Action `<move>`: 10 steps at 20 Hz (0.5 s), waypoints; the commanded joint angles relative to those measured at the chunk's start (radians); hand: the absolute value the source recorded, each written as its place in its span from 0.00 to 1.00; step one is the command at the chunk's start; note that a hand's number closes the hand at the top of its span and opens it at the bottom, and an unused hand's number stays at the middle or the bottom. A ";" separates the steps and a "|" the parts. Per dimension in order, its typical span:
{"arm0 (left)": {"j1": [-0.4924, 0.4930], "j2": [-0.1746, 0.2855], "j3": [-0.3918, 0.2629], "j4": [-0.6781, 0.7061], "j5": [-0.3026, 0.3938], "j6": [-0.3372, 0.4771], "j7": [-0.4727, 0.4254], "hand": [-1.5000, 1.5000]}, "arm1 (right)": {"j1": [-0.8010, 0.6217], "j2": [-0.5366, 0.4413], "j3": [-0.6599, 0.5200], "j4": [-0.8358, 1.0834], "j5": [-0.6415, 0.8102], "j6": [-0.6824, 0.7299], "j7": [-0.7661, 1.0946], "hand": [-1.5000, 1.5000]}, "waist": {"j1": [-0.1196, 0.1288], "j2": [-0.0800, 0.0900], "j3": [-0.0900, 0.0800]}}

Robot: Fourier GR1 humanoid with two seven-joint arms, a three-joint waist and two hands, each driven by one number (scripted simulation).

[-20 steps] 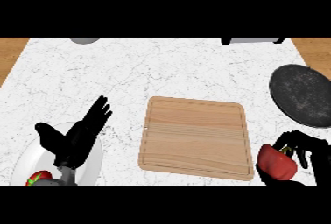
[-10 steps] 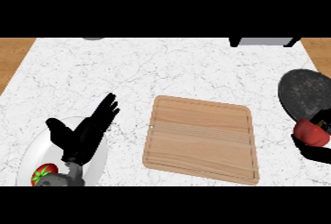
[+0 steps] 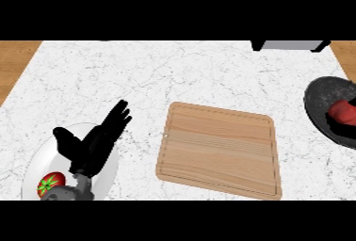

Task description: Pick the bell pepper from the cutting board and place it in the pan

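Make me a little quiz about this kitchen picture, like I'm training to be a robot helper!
1. True or false: a vegetable lies on the cutting board.
2. Pick one. Where does the left hand show? A: open, above the white plate. B: flat on the cutting board. C: curled round a cup.
3. Fill in the gap: the red bell pepper shows at the dark ____ by the right edge.

Key: 1 false, nothing lies on the board. 2 A. 3 pan.
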State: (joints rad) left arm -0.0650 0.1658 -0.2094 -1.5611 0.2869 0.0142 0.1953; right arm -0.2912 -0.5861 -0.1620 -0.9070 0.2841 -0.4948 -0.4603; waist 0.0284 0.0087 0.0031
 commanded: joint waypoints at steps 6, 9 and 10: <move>-0.046 -0.025 -0.005 0.007 -0.001 -0.006 0.027 0.50 | -0.307 -0.062 -0.132 0.504 -0.024 0.004 -0.236 1.00 | 0.026 0.011 0.003; -0.041 0.003 0.027 0.033 0.014 -0.038 0.008 0.50 | -0.318 -0.054 -0.150 0.584 -0.019 -0.027 -0.311 1.00 | 0.031 0.014 0.003; -0.031 -0.023 -0.023 0.005 -0.008 -0.021 0.031 0.50 | -0.334 -0.072 -0.160 0.599 -0.019 -0.036 -0.295 1.00 | 0.041 0.018 0.005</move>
State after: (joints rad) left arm -0.1002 0.1490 -0.2122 -1.5386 0.2781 0.0017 0.2042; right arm -0.5690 -0.6346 -0.2910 -0.4199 0.2645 -0.5165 -0.7041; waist 0.0560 0.0213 0.0061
